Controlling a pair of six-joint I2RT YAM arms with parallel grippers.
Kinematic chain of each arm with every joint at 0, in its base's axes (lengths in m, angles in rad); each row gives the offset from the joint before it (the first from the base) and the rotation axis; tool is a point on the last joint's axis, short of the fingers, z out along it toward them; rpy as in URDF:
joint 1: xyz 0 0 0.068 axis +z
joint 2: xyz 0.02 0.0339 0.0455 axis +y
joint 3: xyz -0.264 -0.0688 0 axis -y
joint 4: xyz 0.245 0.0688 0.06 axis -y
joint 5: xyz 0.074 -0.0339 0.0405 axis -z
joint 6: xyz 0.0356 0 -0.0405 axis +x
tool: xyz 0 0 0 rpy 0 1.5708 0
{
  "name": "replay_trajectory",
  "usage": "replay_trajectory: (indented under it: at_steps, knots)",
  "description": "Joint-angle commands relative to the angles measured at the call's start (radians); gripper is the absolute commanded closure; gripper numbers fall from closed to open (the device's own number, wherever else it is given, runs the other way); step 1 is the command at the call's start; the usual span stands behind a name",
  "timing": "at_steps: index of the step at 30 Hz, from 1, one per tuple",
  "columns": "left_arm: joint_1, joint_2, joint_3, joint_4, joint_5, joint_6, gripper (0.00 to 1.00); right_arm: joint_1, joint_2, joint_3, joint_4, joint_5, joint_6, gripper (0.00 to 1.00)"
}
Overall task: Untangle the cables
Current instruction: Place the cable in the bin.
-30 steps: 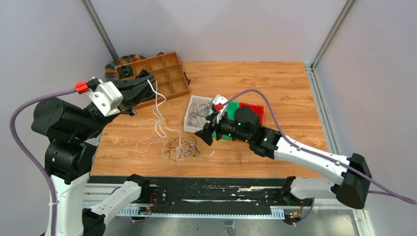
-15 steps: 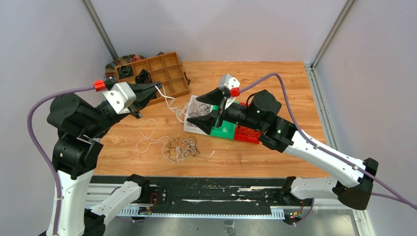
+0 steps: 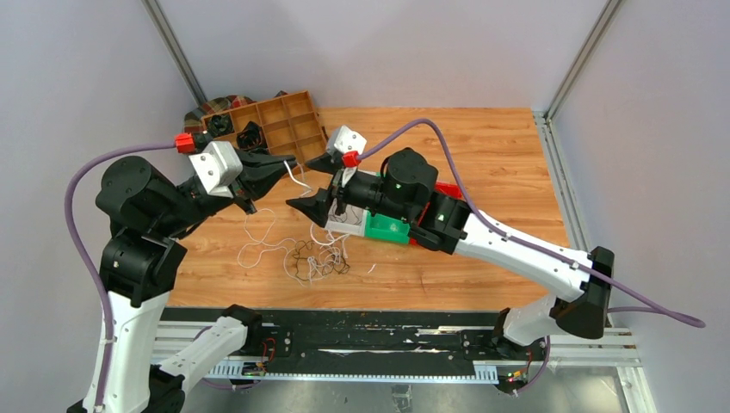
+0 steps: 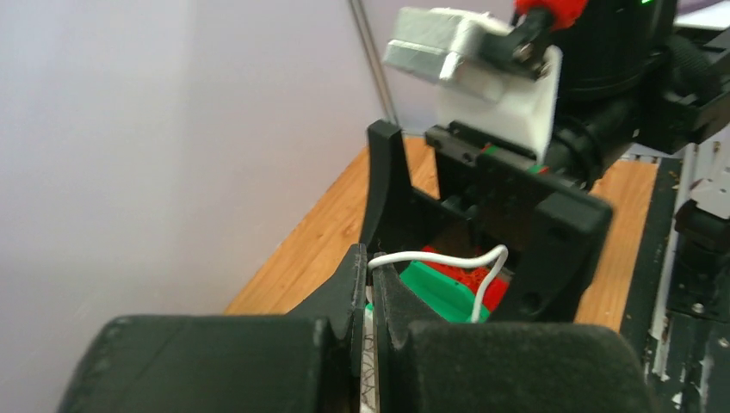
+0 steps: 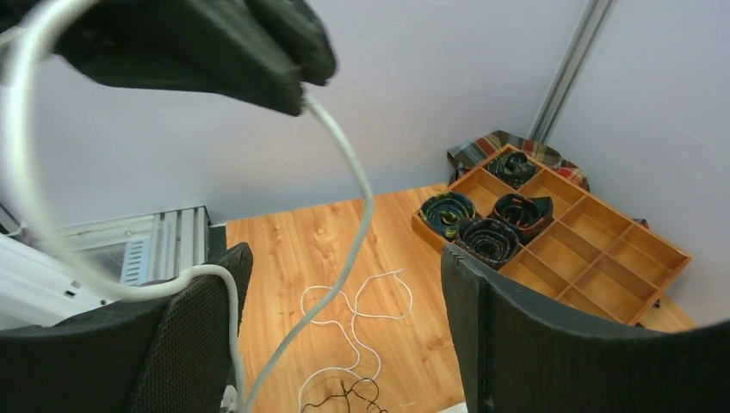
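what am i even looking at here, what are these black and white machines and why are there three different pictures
These are two robot arms bolted at the near edge of a wooden table. One picture comes from a fixed camera above and behind them. The other two come from small cameras on each arm's wrist, so each shows its own two fingers up close. The left end effector is shut on a thin white cable, pinched at its tips and lifted off the table. The right end effector is open, with that cable passing between its spread fingers, and grips nothing. On the table lie a tangle of cables, a wooden tray holding dark rolls, and a green box and a red box, both partly hidden under the right arm.
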Motion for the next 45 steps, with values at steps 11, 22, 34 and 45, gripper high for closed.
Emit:
replay_trajectory:
  at_steps: [11, 22, 34, 45]
  knots:
    - [-0.005, -0.025, -0.017, -0.02, 0.042, 0.002, 0.74, -0.062, -0.049, -0.041, -0.05, 0.059, -0.013, 1.0]
    - [-0.004, -0.014, -0.08, -0.225, -0.277, 0.17, 0.3, -0.364, -0.093, -0.3, 0.008, 0.013, 0.165, 0.99]
    - [-0.004, -0.035, -0.111, -0.331, -0.351, 0.253, 0.27, -0.511, 0.109, -0.378, 0.079, -0.069, 0.291, 0.99]
    - [-0.005, -0.029, -0.098, -0.35, -0.339, 0.264, 0.27, -0.512, 0.187, -0.337, -0.103, 0.074, 0.272, 0.82]
